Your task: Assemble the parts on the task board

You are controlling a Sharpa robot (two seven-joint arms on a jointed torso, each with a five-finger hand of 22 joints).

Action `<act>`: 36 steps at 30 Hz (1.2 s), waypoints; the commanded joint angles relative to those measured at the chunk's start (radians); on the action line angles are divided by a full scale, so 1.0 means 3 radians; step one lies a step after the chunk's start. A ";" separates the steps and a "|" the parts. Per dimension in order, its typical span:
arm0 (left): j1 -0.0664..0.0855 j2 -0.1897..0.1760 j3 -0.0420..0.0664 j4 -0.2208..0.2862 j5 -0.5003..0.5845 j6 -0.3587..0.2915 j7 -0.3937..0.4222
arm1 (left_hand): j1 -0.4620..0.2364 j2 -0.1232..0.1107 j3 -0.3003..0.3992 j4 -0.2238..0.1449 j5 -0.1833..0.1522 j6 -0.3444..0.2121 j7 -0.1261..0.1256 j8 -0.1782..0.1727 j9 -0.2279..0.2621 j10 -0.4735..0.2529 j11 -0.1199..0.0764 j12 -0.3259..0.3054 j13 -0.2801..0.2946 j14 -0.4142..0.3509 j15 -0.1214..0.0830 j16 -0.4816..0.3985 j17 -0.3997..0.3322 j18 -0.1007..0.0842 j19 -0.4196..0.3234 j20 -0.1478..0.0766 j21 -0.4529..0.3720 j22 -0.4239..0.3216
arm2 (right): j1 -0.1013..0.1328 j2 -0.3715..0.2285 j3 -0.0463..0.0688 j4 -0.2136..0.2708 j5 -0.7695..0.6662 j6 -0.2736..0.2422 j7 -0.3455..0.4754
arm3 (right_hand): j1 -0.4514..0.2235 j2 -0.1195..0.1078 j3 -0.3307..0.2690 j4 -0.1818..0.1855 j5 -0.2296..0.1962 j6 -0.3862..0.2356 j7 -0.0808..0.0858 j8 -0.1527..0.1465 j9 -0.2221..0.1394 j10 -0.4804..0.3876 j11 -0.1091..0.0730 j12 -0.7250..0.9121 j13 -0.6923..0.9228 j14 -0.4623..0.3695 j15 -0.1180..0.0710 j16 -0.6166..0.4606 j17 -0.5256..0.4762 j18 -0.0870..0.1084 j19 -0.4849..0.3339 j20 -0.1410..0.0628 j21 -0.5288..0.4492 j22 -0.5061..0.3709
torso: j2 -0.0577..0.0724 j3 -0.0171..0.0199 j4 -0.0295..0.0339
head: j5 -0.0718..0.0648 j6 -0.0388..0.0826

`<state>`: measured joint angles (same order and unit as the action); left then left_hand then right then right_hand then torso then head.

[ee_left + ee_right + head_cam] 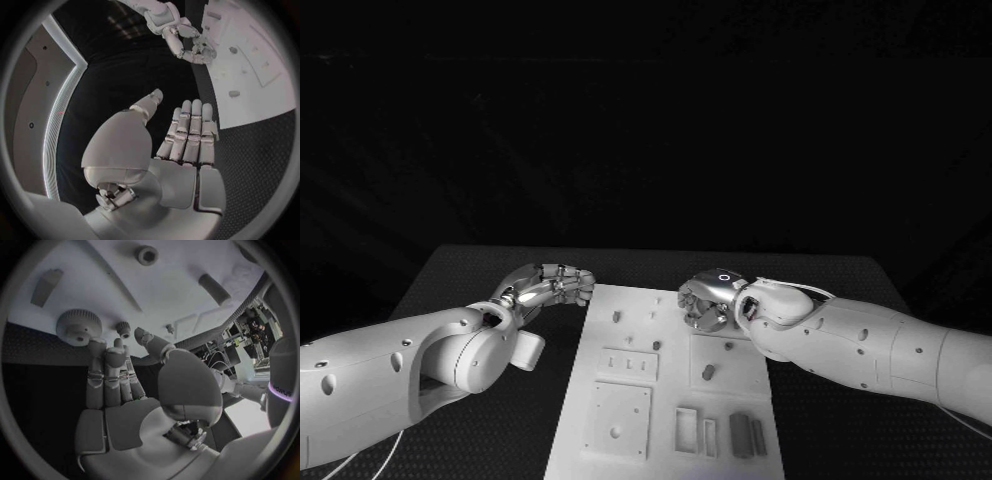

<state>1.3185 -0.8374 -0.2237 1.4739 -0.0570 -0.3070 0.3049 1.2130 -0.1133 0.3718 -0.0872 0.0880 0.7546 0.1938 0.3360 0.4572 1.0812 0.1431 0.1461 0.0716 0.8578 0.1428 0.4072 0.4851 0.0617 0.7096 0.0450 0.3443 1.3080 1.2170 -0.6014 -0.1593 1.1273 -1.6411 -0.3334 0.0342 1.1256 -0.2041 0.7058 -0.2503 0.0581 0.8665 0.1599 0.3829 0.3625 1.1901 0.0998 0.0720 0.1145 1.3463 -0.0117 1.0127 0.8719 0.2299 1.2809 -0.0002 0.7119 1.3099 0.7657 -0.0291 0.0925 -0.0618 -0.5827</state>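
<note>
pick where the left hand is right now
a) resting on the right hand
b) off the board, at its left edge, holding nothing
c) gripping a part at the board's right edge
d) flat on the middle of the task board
b: the left hand sits over the black table beside the task board's left edge, and the left wrist view shows its fingers straight and empty.

The left hand (548, 287) hovers open over bare black table (473, 270) just left of the task board (635, 400), while the right hand (708, 300) hangs over the board's far right part. Between them lies an open stretch of board studded with small parts (655, 346). Low blocks (747, 436) crowd the near right corner.
</note>
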 commanded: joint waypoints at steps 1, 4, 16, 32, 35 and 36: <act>0.0002 0.0007 0.0002 -0.0009 -0.0016 0.0061 0.0008 | -0.0041 0.0001 -0.0004 -0.0026 -0.0015 0.0029 -0.0002 -0.0021 -0.0005 0.0016 0.0004 -0.0014 -0.0003 0.0020 0.0011 -0.0023 -0.0003 0.0033 0.0018 0.0000 -0.0023 0.0030 | -0.0002 -0.0019 0.0002 0.0010 -0.0279 -0.0112 -0.0134 | 0.0014 -0.0047 0.0043 0.0020 -0.0024 0.0022 -0.0014 -0.0022 -0.0001 0.0022 0.0002 -0.0014 -0.0005 -0.0032 -0.0004 0.0021 -0.0012 0.0106 -0.0009 -0.0028 0.0027 0.0072 | 0.0032 -0.0012 -0.0001 | -0.0009 0.0005; 0.0001 0.0012 0.0002 -0.0027 -0.0016 0.0063 0.0005 | -0.0048 0.0002 -0.0002 -0.0028 -0.0016 0.0030 -0.0003 -0.0022 -0.0006 0.0016 0.0004 -0.0016 -0.0004 0.0020 0.0011 -0.0026 -0.0004 0.0033 0.0018 0.0001 -0.0024 0.0030 | -0.0002 -0.0024 0.0002 0.0022 -0.0304 -0.0106 -0.0135 | 0.0026 -0.0076 0.0078 0.0042 -0.0027 0.0026 -0.0016 -0.0021 0.0002 0.0026 0.0001 -0.0013 -0.0006 -0.0036 -0.0004 0.0034 -0.0020 0.0106 -0.0012 -0.0027 0.0045 0.0071 | 0.0040 -0.0016 -0.0001 | -0.0012 0.0006; -0.0001 0.0012 0.0002 -0.0037 -0.0016 0.0069 -0.0017 | -0.0074 -0.0001 0.0007 -0.0046 -0.0023 0.0029 -0.0005 -0.0030 -0.0013 0.0013 0.0004 -0.0029 -0.0006 0.0018 0.0012 -0.0036 -0.0004 0.0033 0.0016 0.0002 -0.0028 0.0033 | -0.0005 -0.0022 0.0001 0.0036 -0.0306 0.0008 -0.0119 | 0.0040 -0.0101 0.0109 0.0059 -0.0027 0.0045 -0.0030 -0.0009 0.0013 0.0054 -0.0006 -0.0001 -0.0002 -0.0040 -0.0010 0.0060 -0.0033 0.0106 -0.0018 -0.0028 0.0076 0.0070 | 0.0075 -0.0009 0.0001 | -0.0014 0.0023; -0.0001 0.0012 0.0002 -0.0039 -0.0012 0.0076 -0.0029 | -0.0095 0.0002 0.0016 -0.0057 -0.0031 0.0031 -0.0003 -0.0036 -0.0017 0.0014 0.0004 -0.0036 -0.0006 0.0020 0.0013 -0.0042 -0.0004 0.0034 0.0017 0.0003 -0.0031 0.0035 | -0.0048 0.0005 0.0001 0.0020 -0.0367 0.0049 -0.0114 | 0.0057 0.0022 0.0152 0.0046 -0.0032 0.0343 -0.0129 0.0162 0.0123 0.0436 -0.0151 0.0160 0.0148 -0.0065 -0.0151 0.0141 -0.0050 0.0106 -0.0026 -0.0027 0.0203 0.0072 | 0.0108 -0.0008 0.0001 | -0.0011 0.0029; -0.0001 0.0012 0.0002 -0.0038 -0.0012 0.0076 -0.0030 | -0.0098 0.0001 0.0018 -0.0059 -0.0032 0.0032 -0.0002 -0.0036 -0.0017 0.0015 0.0004 -0.0037 -0.0006 0.0021 0.0013 -0.0043 -0.0004 0.0034 0.0017 0.0003 -0.0031 0.0035 | -0.0050 0.0003 0.0001 0.0023 -0.0416 0.0020 -0.0134 | 0.0084 0.0107 0.0180 0.0007 -0.0032 0.0457 -0.0170 0.0228 0.0172 0.0570 -0.0212 0.0232 0.0219 -0.0075 -0.0206 0.0155 -0.0051 0.0106 -0.0037 -0.0042 0.0230 0.0071 | 0.0110 -0.0007 0.0001 | -0.0011 0.0028; -0.0001 0.0011 0.0002 -0.0038 -0.0012 0.0076 -0.0031 | -0.0099 0.0001 0.0018 -0.0060 -0.0032 0.0032 -0.0001 -0.0037 -0.0017 0.0015 0.0004 -0.0038 -0.0006 0.0021 0.0013 -0.0043 -0.0003 0.0034 0.0017 0.0003 -0.0031 0.0036 | -0.0050 0.0002 0.0001 0.0023 -0.0437 0.0019 -0.0142 | 0.0086 0.0121 0.0192 -0.0004 -0.0032 0.0477 -0.0180 0.0240 0.0185 0.0592 -0.0223 0.0244 0.0239 -0.0078 -0.0220 0.0157 -0.0052 0.0106 -0.0041 -0.0046 0.0237 0.0070 | 0.0110 -0.0007 0.0002 | -0.0012 0.0028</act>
<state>1.3178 -0.8350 -0.2239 1.4600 -0.0573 -0.3009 0.2917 1.1932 -0.1120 0.3765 -0.0974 0.0843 0.7574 0.1910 0.3283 0.4530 1.0812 0.1431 0.1383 0.0708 0.8577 0.1428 0.3993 0.4853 0.0539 0.7095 0.0450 0.3405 1.3076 1.2133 -0.6001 -0.1519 1.1359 -1.7341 -0.3598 0.0016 1.1320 -0.1941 0.7604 -0.2489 0.0493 1.0039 0.1081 0.4524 0.4159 1.3434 0.0332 0.1352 0.1624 1.3341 -0.0614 1.0553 0.8568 0.2156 1.2696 -0.0096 0.7803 1.3099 0.7971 -0.0314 0.0931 -0.0651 -0.5747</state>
